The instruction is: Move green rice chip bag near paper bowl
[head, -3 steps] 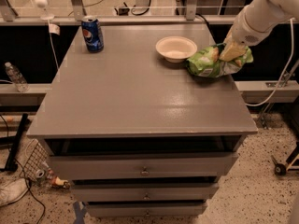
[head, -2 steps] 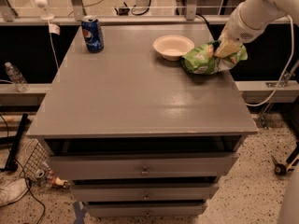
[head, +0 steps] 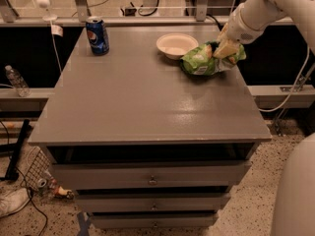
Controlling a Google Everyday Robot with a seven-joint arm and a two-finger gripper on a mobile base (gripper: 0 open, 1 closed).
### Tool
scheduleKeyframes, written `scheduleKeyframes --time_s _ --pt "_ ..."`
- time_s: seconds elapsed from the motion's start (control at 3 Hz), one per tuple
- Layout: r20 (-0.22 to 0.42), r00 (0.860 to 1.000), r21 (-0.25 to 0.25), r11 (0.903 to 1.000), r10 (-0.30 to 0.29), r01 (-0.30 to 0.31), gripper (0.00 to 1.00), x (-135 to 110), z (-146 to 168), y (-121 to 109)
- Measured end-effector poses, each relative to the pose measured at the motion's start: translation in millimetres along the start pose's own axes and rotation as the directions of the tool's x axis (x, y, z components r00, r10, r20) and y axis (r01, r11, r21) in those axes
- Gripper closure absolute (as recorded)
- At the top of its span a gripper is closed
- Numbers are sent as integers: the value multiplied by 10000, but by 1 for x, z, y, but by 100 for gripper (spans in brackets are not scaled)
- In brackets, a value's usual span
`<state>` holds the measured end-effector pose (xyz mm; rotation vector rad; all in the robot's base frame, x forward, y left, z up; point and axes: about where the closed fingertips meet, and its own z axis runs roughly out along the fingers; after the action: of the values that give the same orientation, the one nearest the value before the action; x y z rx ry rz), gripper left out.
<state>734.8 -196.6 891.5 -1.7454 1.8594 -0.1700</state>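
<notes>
The green rice chip bag (head: 202, 60) lies crumpled on the grey cabinet top (head: 138, 97), at the far right. The paper bowl (head: 176, 44) sits just left of it and slightly farther back, touching the bag's left end. My gripper (head: 222, 49) comes down from the upper right on the white arm and presses into the bag's right half, shut on it. The bag's right end is partly hidden behind the fingers.
A blue soda can (head: 97, 35) stands upright at the far left of the cabinet top. Drawers (head: 152, 176) run below the front edge. A plastic bottle (head: 15, 80) stands on a ledge at the left. Cables and a wire rack (head: 37, 173) sit on the floor left.
My gripper has slid left with the bag in it. The bag's left end has closed in on the bowl.
</notes>
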Motion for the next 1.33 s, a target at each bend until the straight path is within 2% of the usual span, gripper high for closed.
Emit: scheduleKeyframes --time_s 0.33,0.67,1.33 --pt "399 9991 -201 9996 -167 175 100 -13 11 1" --pt "426 9989 -254 9995 -179 190 85 -14 15 2" --pt "437 9989 -308 9993 -186 199 22 -15 18 3"
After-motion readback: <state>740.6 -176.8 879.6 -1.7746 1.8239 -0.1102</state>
